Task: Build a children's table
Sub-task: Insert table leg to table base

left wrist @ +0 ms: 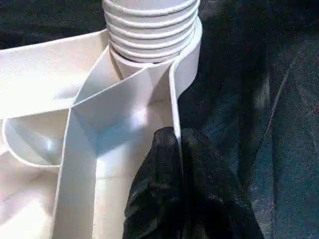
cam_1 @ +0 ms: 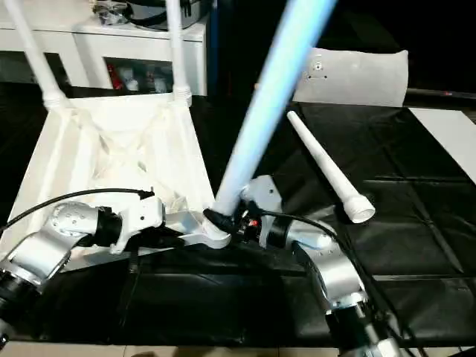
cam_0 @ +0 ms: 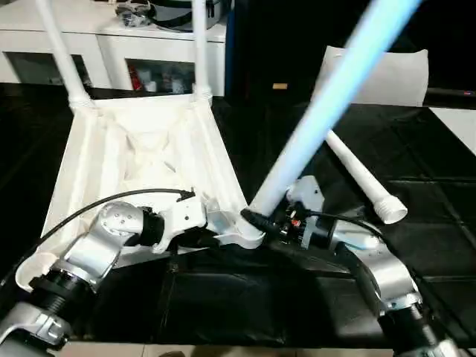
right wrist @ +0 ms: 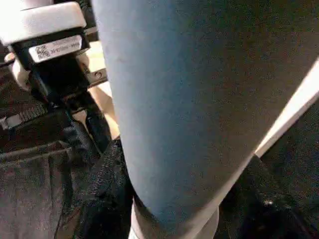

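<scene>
Right gripper (cam_0: 256, 221), two black fingers, clamped round the base of a long tapered white plastic leg (cam_0: 327, 108), right at the near corner socket (cam_0: 249, 236) of the upturned table top. Left gripper (left wrist: 175, 164) pinched together on the thin rim wall of the same corner, steadying it.

Step in hand, as I judge it: seating the third leg. The leg leans away from the robot and to its right, so it probably needs bringing square to the socket before turning, or the ribbed end (left wrist: 149, 27) may bind. The left grip should hold the top flat against the twist.

White plastic square table top (cam_0: 141, 160) lies underside up, ribs showing, on the left half of the black-covered work surface (cam_0: 416, 245), its far edge near the surface's back edge. Two white legs (cam_0: 63, 56) stand upright in the far corner sockets. A fourth loose white leg (cam_0: 361, 178) lies flat to the right of the top, apart from it, wide end toward the robot.
</scene>
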Controlling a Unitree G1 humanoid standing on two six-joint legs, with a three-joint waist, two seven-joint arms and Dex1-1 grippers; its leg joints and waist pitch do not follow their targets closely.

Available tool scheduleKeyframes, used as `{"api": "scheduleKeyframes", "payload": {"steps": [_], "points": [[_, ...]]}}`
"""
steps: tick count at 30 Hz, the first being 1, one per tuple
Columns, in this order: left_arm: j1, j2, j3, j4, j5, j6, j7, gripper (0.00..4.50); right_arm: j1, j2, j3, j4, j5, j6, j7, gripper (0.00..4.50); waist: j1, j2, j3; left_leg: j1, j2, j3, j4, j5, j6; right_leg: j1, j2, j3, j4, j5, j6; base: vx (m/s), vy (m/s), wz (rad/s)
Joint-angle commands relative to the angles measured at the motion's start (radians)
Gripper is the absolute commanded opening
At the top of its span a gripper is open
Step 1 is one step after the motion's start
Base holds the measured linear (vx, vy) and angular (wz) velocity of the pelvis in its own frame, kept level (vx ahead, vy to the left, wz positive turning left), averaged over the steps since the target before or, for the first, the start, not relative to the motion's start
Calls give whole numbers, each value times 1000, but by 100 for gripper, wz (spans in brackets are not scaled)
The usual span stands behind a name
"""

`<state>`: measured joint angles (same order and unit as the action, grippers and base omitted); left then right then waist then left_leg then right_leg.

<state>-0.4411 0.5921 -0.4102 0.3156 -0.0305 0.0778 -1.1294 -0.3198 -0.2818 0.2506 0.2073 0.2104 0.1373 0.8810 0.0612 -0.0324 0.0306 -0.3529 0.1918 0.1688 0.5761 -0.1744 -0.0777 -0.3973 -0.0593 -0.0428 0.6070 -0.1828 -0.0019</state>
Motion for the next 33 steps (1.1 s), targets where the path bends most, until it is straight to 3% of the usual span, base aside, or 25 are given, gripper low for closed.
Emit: {"api": "scheduleKeyframes", "payload": {"steps": [1, 3, 6, 9, 11, 12, 14, 23, 24, 25, 27, 29, 30, 31, 32, 33], "points": [[-30, 17, -56, 19, 59, -40, -73, 0, 12, -13, 97, 113, -54, 39, 83, 189, -4, 15, -35, 10, 32, -18, -78, -422, -24, 17, -69, 41, -101, -491, -103, 0, 0, 0], [-45, 16, -65, 28, 64, -51, -95, 0, 0, -8, 105, 132, -48, 43, 112, 189, -5, 11, -36, 11, 32, -17, -78, -427, -25, 18, -67, 41, -100, -471, -114, 0, 0, 0], [-67, 14, -75, 43, 73, -64, -113, 0, -7, -7, 123, 143, -43, 50, 145, 189, -3, 15, -37, 11, 34, -18, -80, -426, -29, 20, -69, 42, -96, -445, -124, 0, 0, 0], [-103, 2, -84, 90, 83, -84, -127, 0, 4, -9, 167, 142, -44, 58, 204, 189, -1, 13, -38, 13, 33, -16, -80, -427, -29, 22, -67, 42, -94, -419, -134, 0, 0, 0], [-109, -1, -82, 100, 85, -85, -126, 0, 6, -7, 172, 146, -52, 49, 205, 189, 0, 14, -38, 13, 36, -17, -82, -423, -33, 24, -69, 42, -91, -399, -145, 0, 0, 0], [-110, 1, -81, 102, 88, -85, -125, 0, 5, -4, 172, 149, -54, 47, 201, 189, 1, 20, -38, 15, 36, -17, -82, -428, -36, 23, -69, 42, -90, -397, -148, 0, 0, 0], [-113, 5, -76, 115, 96, -84, -118, 0, 2, 7, 164, 162, -60, 40, 196, 189, -1, 15, -39, 14, 35, -17, -82, -435, -39, 26, -68, 42, -91, -398, -150, 0, 0, 0], [-54, 25, -13, 86, 79, -39, -65, 0, -14, 55, 108, 217, -84, -4, 86, 189, -4, 15, -31, 23, 34, -22, -82, -487, -39, 14, -76, 41, -111, -569, -105, 0, 0, 0], [-36, 25, 4, 57, 68, -10, -50, 0, -21, 67, 94, 233, -91, -13, 50, 189, -5, 21, -28, 25, 33, -25, -85, -503, -42, 13, -75, 39, -112, -588, -101, 0, 0, 0], [-10, 25, 26, 13, 53, 34, -28, 0, -30, 81, 76, 250, -99, -23, 6, 189, -15, 17, -23, 26, 32, -32, -85, -544, -49, 11, -80, 31, -119, -684, -73, 0, 0, 0], [59, 14, 74, -102, 21, 145, 37, 0, -49, 108, 35, 283, -108, -37, -84, 189, -25, 18, -21, 37, 29, -34, -79, -571, -49, 1, -77, 24, -133, -747, -55, 0, 0, 0], [147, -27, 120, -254, -11, 278, 126, 0, -73, 137, -4, 314, -116, -48, -181, 189, -44, 23, -19, 27, 30, -45, -84, -593, -51, 13, -79, 8, -132, -753, -51, -16, 16, -9], [172, -50, 128, -298, -16, 320, 159, 0, -81, 150, -18, 322, -114, -46, -212, 189, -47, 27, -22, 19, 35, -49, -92, -593, -54, 23, -80, 7, -125, -719, -58, -22, 54, -22], [186, -64, 132, -323, -17, 344, 178, 0, -85, 159, -26, 327, -113, -44, -231, 189, -64, 40, -21, 15, 40, -60, -104, -636, -55, 36, -73, -8, -124, -623, -80, -22, 54, -22], [198, -80, 131, -345, -14, 366, 196, 0, -91, 168, -35, 333, -110, -42, -251, 189, -71, 36, -22, 8, 39, -62, -106, -637, -52, 41, -73, -8, -122, -591, -87, -43, 53, -20], [212, -106, 125, -371, -1, 394, 224, 0, -97, 181, -46, 341, -105, -40, -276, 189, -77, 24, -21, 7, 37, -60, -106, -638, -44, 38, -71, -9, -126, -574, -94, 0, 0, 0]]}}
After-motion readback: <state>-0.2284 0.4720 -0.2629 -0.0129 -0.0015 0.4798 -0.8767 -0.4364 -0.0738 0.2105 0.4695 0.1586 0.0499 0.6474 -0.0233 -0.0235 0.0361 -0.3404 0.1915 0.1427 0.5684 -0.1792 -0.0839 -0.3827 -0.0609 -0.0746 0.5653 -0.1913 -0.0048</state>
